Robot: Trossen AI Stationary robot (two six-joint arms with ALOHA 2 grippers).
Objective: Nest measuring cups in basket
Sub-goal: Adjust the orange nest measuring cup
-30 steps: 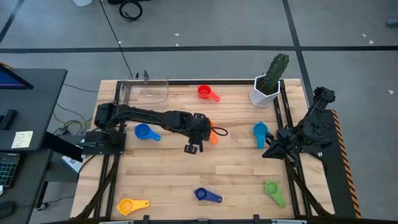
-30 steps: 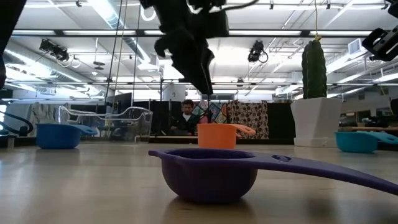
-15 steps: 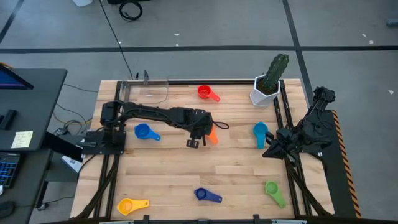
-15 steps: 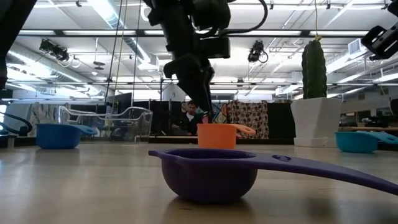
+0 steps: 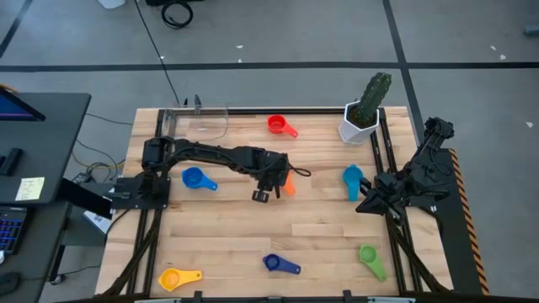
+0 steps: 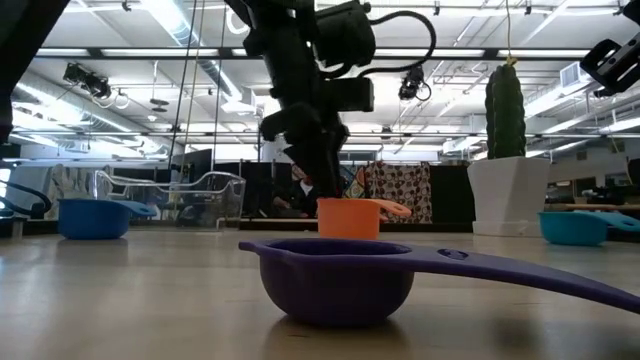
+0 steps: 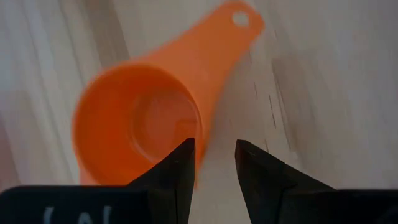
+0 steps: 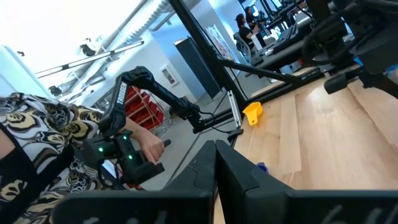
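Observation:
The orange cup (image 5: 287, 184) stands upright on the table's middle, its handle (image 7: 233, 31) flat. My left gripper (image 7: 214, 158) hangs just above it, open by a narrow gap, pointing steeply down. One finger is over the bowl and the other outside the rim, on the handle side. Whether the fingers touch the cup, I cannot tell. The clear basket (image 5: 199, 124) stands at the far left. The blue cup (image 5: 193, 178) lies near my left arm's base. My right gripper (image 5: 364, 204) waits shut at the right edge.
More cups stand about: red (image 5: 278, 124) at the far edge, light blue (image 5: 352, 178) at the right, green (image 5: 368, 255), dark blue (image 5: 272, 263) and yellow (image 5: 172, 279) along the near edge. A white pot with a cactus (image 5: 360, 126) stands far right.
My left gripper has come down toward the orange cup and now hangs close over its rim. The gap between its fingers looks the same. The cup has stayed in place.

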